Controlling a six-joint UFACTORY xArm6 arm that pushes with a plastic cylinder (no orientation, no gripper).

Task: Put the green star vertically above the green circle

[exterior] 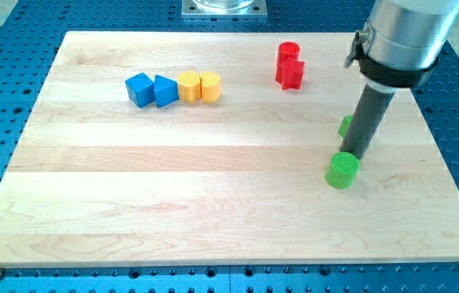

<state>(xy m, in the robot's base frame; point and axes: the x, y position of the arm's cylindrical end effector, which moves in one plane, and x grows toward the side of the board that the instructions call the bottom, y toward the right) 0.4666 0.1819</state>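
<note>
The green circle (343, 170), a short cylinder, sits on the wooden board (213, 203) at the view's right, below the middle. The green star (346, 126) is just above it and mostly hidden behind the rod; only a small green edge shows at the rod's left. My tip (354, 155) is at the lower end of the dark rod, right at the circle's upper right edge, between the two green blocks. Whether it touches either block cannot be told.
A blue cube (139, 89), a blue block (165, 90), a yellow block (189, 86) and a yellow cylinder (210, 85) form a row at the upper left. A red cylinder (289, 52) and a red star (290, 73) stand at the upper middle.
</note>
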